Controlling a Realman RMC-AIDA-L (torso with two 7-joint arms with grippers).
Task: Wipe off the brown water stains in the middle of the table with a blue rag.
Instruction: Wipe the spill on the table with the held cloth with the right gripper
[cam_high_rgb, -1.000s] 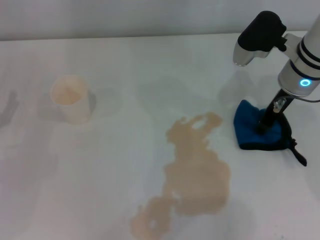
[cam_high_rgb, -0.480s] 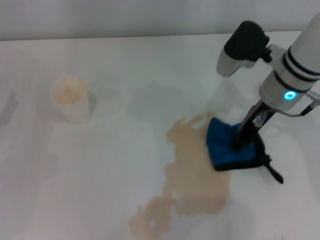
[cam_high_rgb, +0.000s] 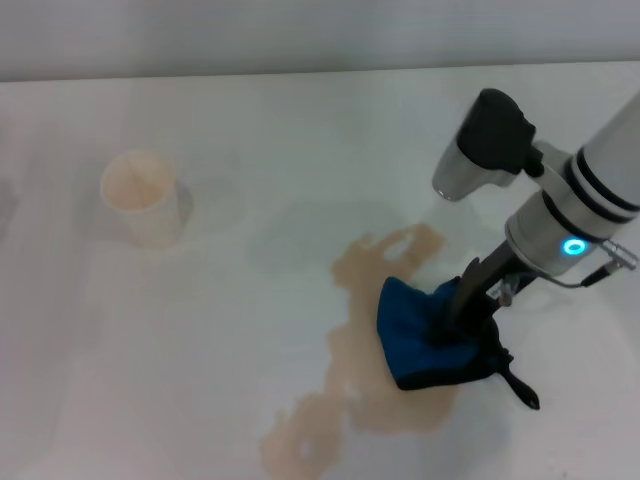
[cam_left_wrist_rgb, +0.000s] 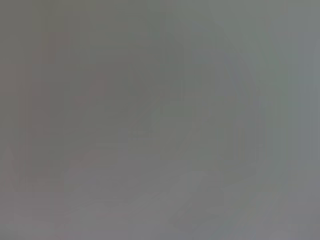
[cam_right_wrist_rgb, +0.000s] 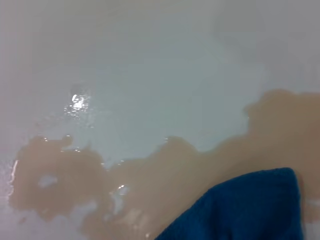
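Observation:
The brown water stains (cam_high_rgb: 360, 345) spread as a ragged tan puddle over the middle of the white table (cam_high_rgb: 190, 360). On the puddle's right side lies the blue rag (cam_high_rgb: 412, 328), bunched, its black loop tab (cam_high_rgb: 522, 388) trailing toward the front right. My right gripper (cam_high_rgb: 447, 332) comes down from the right and is shut on the blue rag, pressing it to the tabletop. In the right wrist view the blue rag (cam_right_wrist_rgb: 245, 210) overlaps the wet stains (cam_right_wrist_rgb: 165, 175). The left gripper is out of sight; the left wrist view is a blank grey.
A cream paper cup (cam_high_rgb: 141, 197) stands upright at the back left, well apart from the puddle. The table's far edge (cam_high_rgb: 300, 72) runs along the top of the head view.
My right gripper has dragged the blue rag from the table's right side leftward and toward me, onto the right part of the brown stains. The cup has not moved.

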